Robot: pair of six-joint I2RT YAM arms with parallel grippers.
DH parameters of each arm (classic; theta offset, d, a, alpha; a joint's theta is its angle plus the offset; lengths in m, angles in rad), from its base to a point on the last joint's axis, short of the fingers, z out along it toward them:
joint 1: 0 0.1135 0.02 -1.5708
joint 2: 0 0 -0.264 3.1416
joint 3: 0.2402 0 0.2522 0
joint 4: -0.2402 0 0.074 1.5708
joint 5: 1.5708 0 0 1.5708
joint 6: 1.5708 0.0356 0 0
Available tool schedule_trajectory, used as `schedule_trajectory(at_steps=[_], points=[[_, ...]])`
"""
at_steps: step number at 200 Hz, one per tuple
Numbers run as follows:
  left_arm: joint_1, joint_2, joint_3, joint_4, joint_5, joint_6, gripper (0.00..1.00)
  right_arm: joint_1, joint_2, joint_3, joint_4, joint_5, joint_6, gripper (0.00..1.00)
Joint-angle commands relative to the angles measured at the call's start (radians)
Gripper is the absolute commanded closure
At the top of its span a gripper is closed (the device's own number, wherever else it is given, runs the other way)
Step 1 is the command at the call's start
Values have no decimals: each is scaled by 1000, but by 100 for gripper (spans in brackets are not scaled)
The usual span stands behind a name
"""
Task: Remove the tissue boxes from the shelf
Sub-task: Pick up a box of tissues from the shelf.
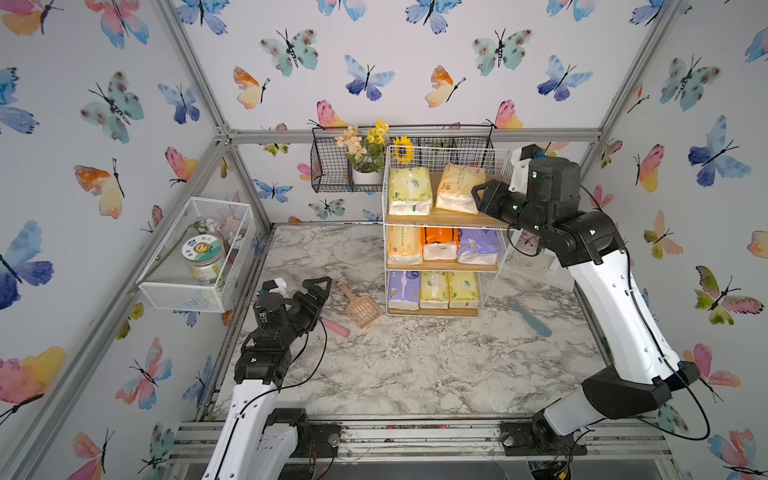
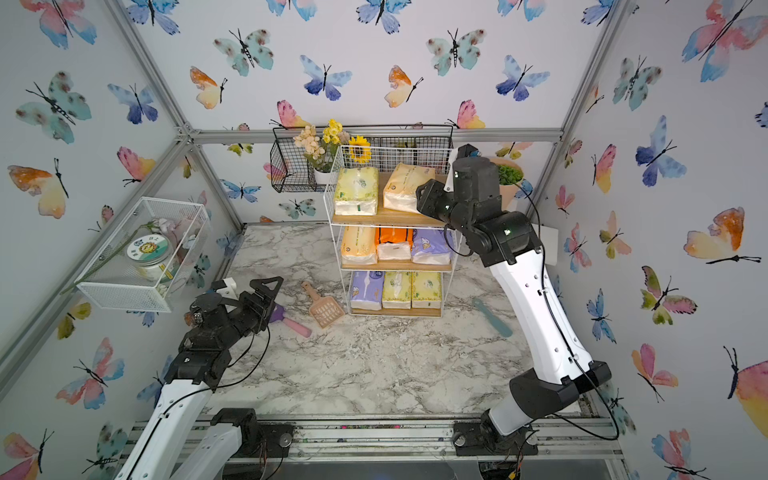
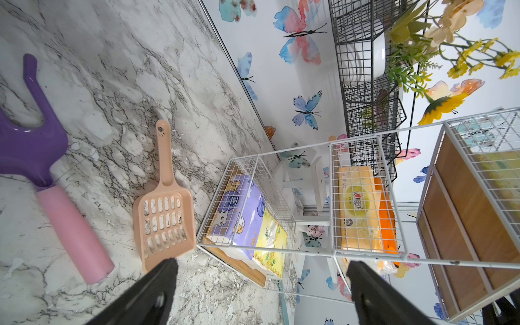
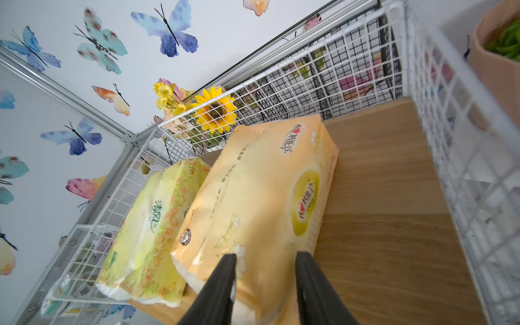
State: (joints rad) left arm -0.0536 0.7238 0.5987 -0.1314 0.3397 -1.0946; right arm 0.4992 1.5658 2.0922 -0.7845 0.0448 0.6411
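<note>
Now right jaws pinch the soft, crinkly peach pack (image 4: 253,197); left jaws gape wide.

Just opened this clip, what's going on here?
The right gripper is at the top level of the shelf, its fingers either side of one end of the peach tissue pack; whether they already pinch it is unclear. The left gripper hangs open, well above the table beside the shelf, holding nothing. All eight tissue packs are on the shelf: two on top, three in the middle, three at the bottom.
</note>
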Motion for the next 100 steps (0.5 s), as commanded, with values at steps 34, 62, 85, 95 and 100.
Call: schedule_trajectory(at_steps=[34, 62, 85, 95, 100], points=[[-3, 1, 66, -7, 36, -17, 1, 9, -15, -11, 16, -13, 12, 89], [-3, -6, 102, 1, 58, -48, 1, 9, -49, -33, 34, -41, 30, 99], [-17, -9, 138, 22, 69, -99, 1, 9, -101, -80, 71, -75, 46, 99], [-41, -9, 160, 34, 67, -122, 1, 9, -126, -101, 79, -88, 50, 99], [-55, -6, 172, 39, 58, -134, 2, 9, -138, -112, 83, -93, 53, 99]])
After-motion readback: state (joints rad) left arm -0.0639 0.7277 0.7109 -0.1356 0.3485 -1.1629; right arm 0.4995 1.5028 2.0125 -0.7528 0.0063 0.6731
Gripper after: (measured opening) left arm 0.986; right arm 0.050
